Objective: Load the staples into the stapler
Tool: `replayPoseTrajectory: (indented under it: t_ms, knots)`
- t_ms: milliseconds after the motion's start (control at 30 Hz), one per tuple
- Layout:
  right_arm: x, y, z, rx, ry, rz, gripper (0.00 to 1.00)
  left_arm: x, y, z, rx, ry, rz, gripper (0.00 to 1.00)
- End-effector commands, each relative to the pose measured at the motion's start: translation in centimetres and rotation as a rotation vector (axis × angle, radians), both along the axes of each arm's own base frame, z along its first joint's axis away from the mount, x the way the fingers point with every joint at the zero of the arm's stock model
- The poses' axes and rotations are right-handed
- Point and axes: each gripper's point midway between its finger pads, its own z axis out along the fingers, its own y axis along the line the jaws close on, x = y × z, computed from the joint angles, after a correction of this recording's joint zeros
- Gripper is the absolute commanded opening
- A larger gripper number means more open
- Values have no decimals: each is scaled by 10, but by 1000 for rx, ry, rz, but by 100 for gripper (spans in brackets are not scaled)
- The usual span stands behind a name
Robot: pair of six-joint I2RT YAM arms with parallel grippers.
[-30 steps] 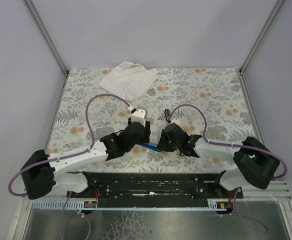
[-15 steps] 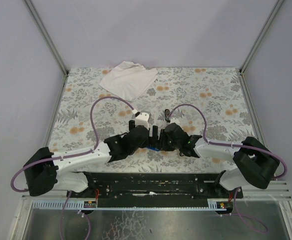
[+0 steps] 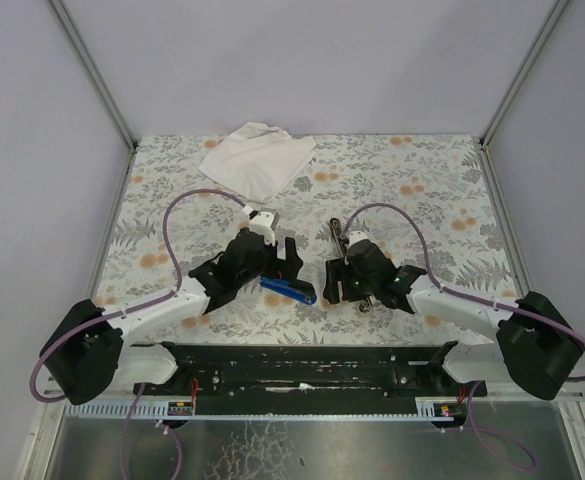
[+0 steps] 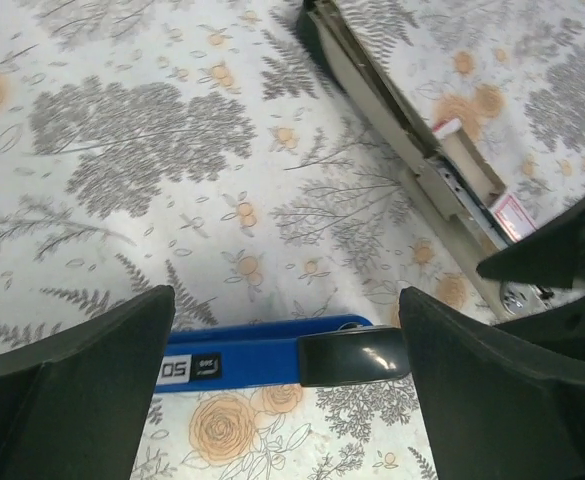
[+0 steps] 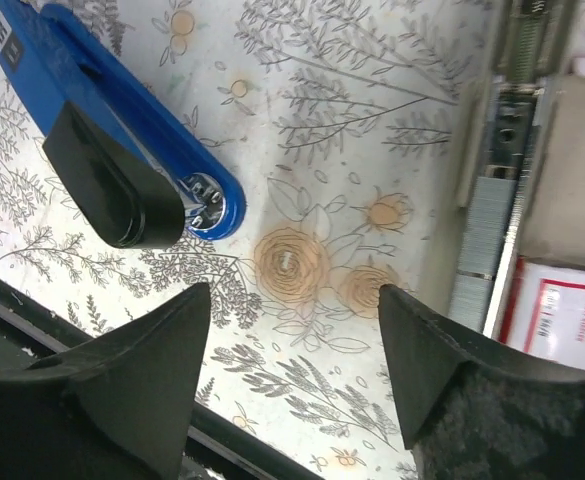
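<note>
The left gripper (image 4: 284,300) stands spread wide, its blunt matte-black fingers (image 4: 72,400) well apart and pinching nothing. The blue stapler (image 4: 252,358) lies flat on the table across the gap below them, with a glossy black rounded cap at its 3 o'clock end. The right gripper (image 5: 294,295) is likewise spread and empty, its wedge-shaped fingers (image 5: 452,400) hanging over printed surface. In the right wrist view the blue stapler sits at 10 o'clock, and the open stapler (image 5: 512,100) lies at 2 o'clock with its grey metal channel showing. The staples (image 5: 480,240), a finely ribbed silvery strip, lie along that channel; whether in it or just beside it I cannot tell. The flat staple box (image 5: 562,315), labelled pink-red and white, sits at 4 o'clock, just beside the strip. From above, the two grippers face each other mid-table, near one another but apart. The table (image 3: 442,200) has a matte floral-print covering that runs open toward 3 and 9 o'clock. A crumpled white cloth (image 3: 257,160) lies at 12 o'clock near the far edge, well apart from both arms. A black rail (image 3: 302,365) bounds the near edge at 6 o'clock, and pale walls with metal posts close the other sides.
</note>
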Motion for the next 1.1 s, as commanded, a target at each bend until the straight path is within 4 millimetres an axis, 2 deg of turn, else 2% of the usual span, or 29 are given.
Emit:
replayPoseTrajectory:
  t_ms: [0,167,267,433,567,667,767,867,1067]
  knots:
    - [6,-11,26,19,-37,45,77,-6,-34,23,-91,-103,-257,93]
    - [14,-14,32,55,-47,34,83,-19,-40,-10,-7,-82,-397,90]
    - [15,-12,33,79,-43,33,85,-26,-45,-22,13,-67,-446,90]
    - [17,-11,35,99,-48,25,87,-35,-48,-41,89,-54,-476,90]
    - [18,-12,38,111,-54,21,87,-33,-49,-60,169,-42,-467,88]
    - [19,-14,41,112,-63,11,88,-28,-48,-71,229,-36,-417,78]
    - [21,-16,45,117,-74,-7,88,-21,-48,-75,243,-12,-328,59]
    - [23,-19,49,118,-82,-30,88,-16,-54,-75,229,21,-241,50]
    - [29,-22,54,106,-91,-72,88,-6,-59,-86,239,139,-11,48]
